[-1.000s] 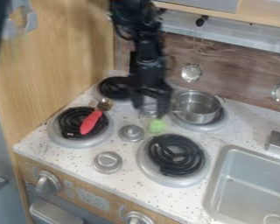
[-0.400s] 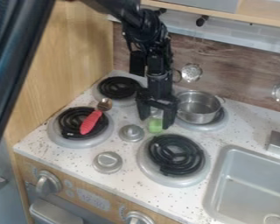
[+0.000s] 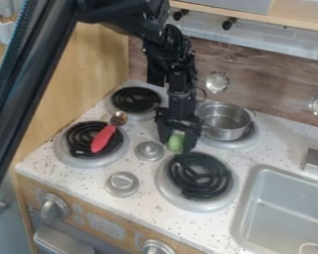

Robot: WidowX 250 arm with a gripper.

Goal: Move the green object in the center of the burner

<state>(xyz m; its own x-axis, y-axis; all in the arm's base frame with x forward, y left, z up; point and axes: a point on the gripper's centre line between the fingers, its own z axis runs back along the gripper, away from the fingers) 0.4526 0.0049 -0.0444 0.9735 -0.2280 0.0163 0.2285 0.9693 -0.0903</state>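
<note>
The black gripper (image 3: 177, 146) hangs pointing down between the burners, just left of the metal pot. Its fingers stand apart, one on each side of the green object (image 3: 176, 141). That object is on the white counter (image 3: 143, 171), behind the front right burner (image 3: 200, 175), and its upper part is partly hidden by the gripper. Whether the fingers touch it, I cannot tell. Black coils show on the burner, with nothing on them.
A metal pot (image 3: 224, 121) sits on the back right burner. On the front left burner lies a spoon with a red handle (image 3: 103, 139). Silver knobs (image 3: 149, 151) rise from the counter left of the green object. The sink (image 3: 287, 208) is at the right.
From above and behind the green object, the gripper has come down and forward until its fingers flank it. More of the arm has come into view at the upper left.
</note>
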